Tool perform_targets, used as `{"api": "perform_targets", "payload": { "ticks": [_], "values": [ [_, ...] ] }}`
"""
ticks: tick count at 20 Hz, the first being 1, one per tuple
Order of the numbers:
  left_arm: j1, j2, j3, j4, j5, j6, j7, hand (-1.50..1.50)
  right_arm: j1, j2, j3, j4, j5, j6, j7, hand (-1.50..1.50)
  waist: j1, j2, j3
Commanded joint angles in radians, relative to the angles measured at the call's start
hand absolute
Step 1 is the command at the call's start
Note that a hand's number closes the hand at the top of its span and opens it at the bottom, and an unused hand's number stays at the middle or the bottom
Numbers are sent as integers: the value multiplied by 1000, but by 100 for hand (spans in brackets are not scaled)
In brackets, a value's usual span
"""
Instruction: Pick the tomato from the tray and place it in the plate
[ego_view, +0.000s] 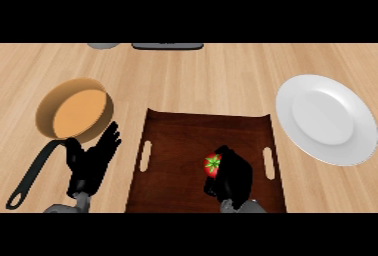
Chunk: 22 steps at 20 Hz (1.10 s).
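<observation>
head view shows you the right robot hand (230, 175) curled around the tomato (212, 163) over the tray (207, 127); the plate (325, 120) sits to its right on the surface. left robot hand (92, 160) rests spread beside the pan (74, 110).

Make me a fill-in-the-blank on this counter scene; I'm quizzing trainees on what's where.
1. The right hand is curled round the ____.
2. The tomato is over the brown ____.
3. The white plate lies to the tray's ____.
4. The open left hand rests beside the pan's black ____.

Missing words: tomato; tray; right; handle
</observation>
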<state>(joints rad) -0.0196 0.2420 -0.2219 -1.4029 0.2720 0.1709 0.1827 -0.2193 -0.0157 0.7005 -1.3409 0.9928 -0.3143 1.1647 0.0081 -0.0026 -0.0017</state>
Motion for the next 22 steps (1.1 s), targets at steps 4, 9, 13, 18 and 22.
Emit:
{"api": "perform_targets", "payload": {
  "ticks": [4, 9, 13, 18, 22],
  "values": [
    [-9, -42, -1, 41, -33, 3, -34, 0, -15, 15, 56, -30, 72, 18, 222, 150, -7, 2, 1],
    [12, -27, -20, -11, -23, -11, -11, 0, -285, 15, -349, 189, 80, -4, 218, 150, 30, 22, 0],
    [-9, -21, -20, -13, -29, -13, -12, 0, -418, -69, -512, 257, 151, -63, 207, 150, 49, 34, -1],
    [-33, -40, -47, -12, -41, -19, -11, 0, -575, -153, -595, 370, 351, -107, 226, 150, 83, 42, -4],
    [-35, -32, -46, -2, -44, -25, -7, 0, -665, -187, -685, 422, 470, -147, 275, 150, 97, 43, -3]
  ]
}}
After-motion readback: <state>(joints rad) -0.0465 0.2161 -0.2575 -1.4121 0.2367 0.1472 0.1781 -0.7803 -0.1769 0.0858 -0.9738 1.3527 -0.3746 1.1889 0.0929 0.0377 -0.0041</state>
